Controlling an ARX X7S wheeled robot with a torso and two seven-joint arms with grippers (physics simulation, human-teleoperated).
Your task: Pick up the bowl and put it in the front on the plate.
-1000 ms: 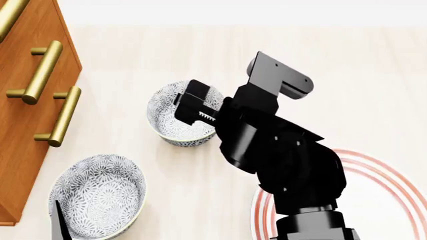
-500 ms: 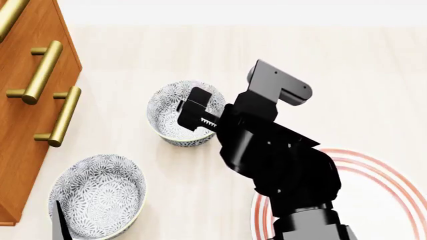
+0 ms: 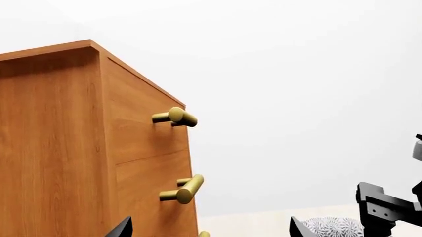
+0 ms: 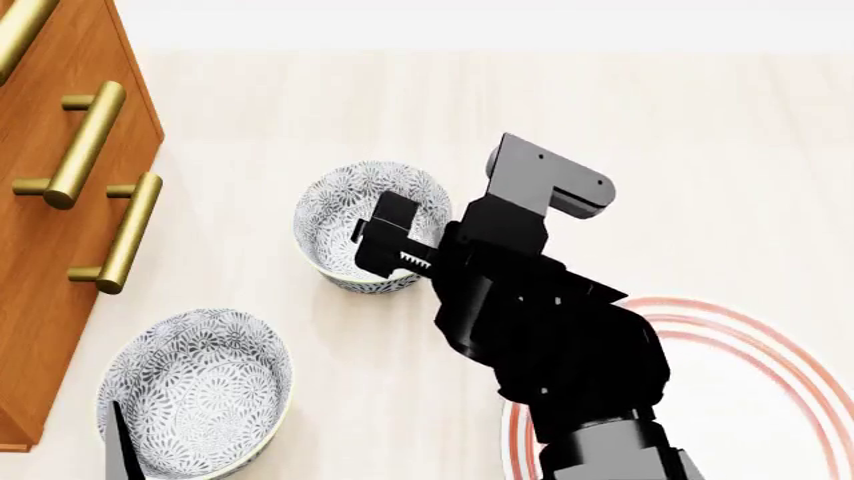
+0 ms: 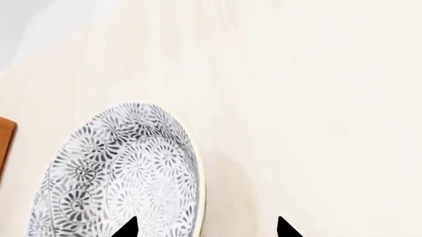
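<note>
Right gripper [image 4: 391, 240] of mine is extended over the pale tabletop [image 4: 694, 150], its fingertips at the near-right rim of the bowl [image 4: 360, 225]. From my right wrist camera the two dark fingertips [image 5: 128, 228] are spread apart, with the bowl's rim and right wall showing between them, so I record the jaws as parted and holding nothing; whether a tip touches the rim I cannot tell. The bowl sits upright on the table, white with a dense grey floral pattern inside and out, directly ahead of this gripper. The plate [image 4: 747, 340], white with thin red rings, lies behind and to the right of the gripper, only its left edge covered by my own forearm; it is well apart from the bowl and carries nothing that I can see. A second bowl [image 4: 200, 385] of the same pattern stands to the left of and nearer to me than the gripper, close to my left gripper [image 4: 123, 445], of which only a dark tip shows at the lower edge of the head view. In the left wrist view its two fingertips [image 3: 122, 229] appear spread apart with open space between them, nothing held. A wooden cabinet [image 4: 40, 250] with brass bar handles [image 4: 87, 140] stands left of both bowls, beyond my left gripper.
</note>
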